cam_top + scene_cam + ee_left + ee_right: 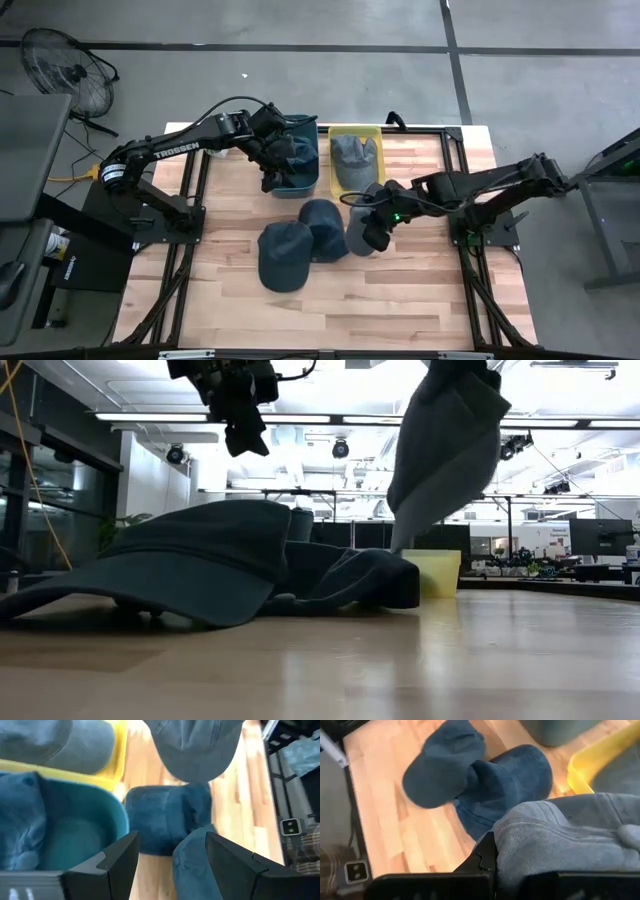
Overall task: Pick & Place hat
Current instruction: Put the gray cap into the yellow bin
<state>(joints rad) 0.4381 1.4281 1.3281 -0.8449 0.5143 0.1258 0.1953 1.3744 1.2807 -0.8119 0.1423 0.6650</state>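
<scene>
My right gripper [378,232] is shut on a grey hat [445,450], which hangs above the table's middle. Two dark blue hats [285,257] [322,228] lie on the wood beside it, partly overlapping. A second grey hat [354,155] lies in the yellow bin [340,132]. A blue hat [20,820] lies in the blue bin [300,186]. My left gripper [172,855] hovers open over the blue bin's near rim, with nothing between its fingers. My right gripper holds the grey hat by bunched cloth at its upper part [530,835]. The cloth covers the fingertips, so I cannot tell whether that part is crown or brim. The fingers slant down from the table's right side. The hat hangs below them, clear of the table.
The blue and yellow bins stand side by side at the table's far middle. Bare wood lies along the near edge [330,320] and at the right [440,270]. A floor fan [65,65] stands beyond the table's far left corner.
</scene>
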